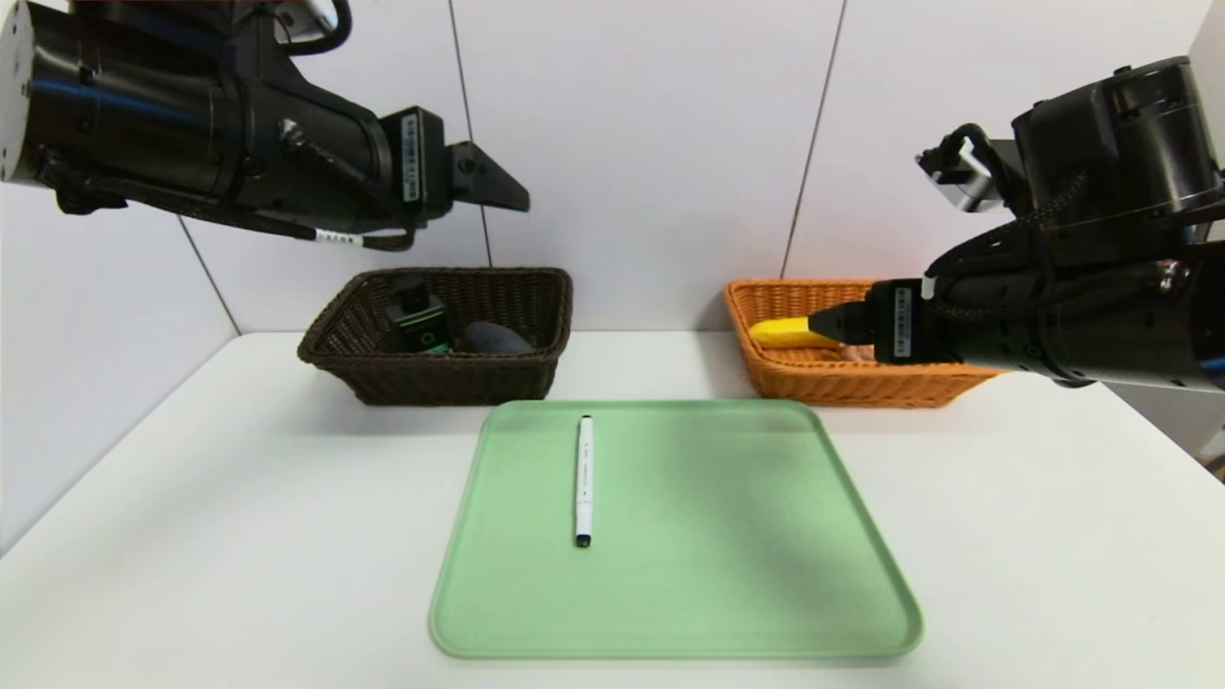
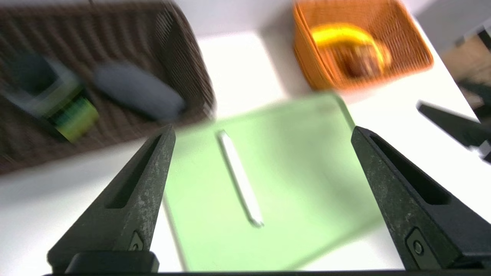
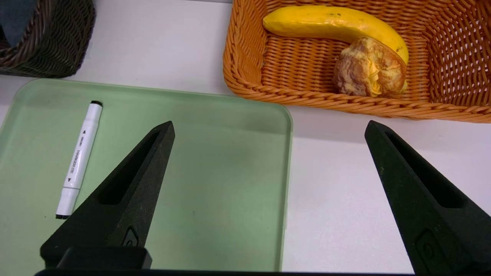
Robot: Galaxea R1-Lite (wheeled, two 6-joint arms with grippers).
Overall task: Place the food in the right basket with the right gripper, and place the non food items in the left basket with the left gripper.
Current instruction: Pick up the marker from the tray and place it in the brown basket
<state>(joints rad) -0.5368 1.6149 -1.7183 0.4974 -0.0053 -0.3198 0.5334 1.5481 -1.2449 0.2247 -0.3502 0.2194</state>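
White marker on green tray

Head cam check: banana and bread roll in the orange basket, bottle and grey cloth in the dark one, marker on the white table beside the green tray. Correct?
Marker location is wrong: the head view shows the marker lying on the green tray. The rest stands.

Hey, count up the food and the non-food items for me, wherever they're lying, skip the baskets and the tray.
Food: 2, the banana and the bread roll
Non-food: 3, the marker, the dark bottle with the green label and the dark-grey cloth
Total: 5
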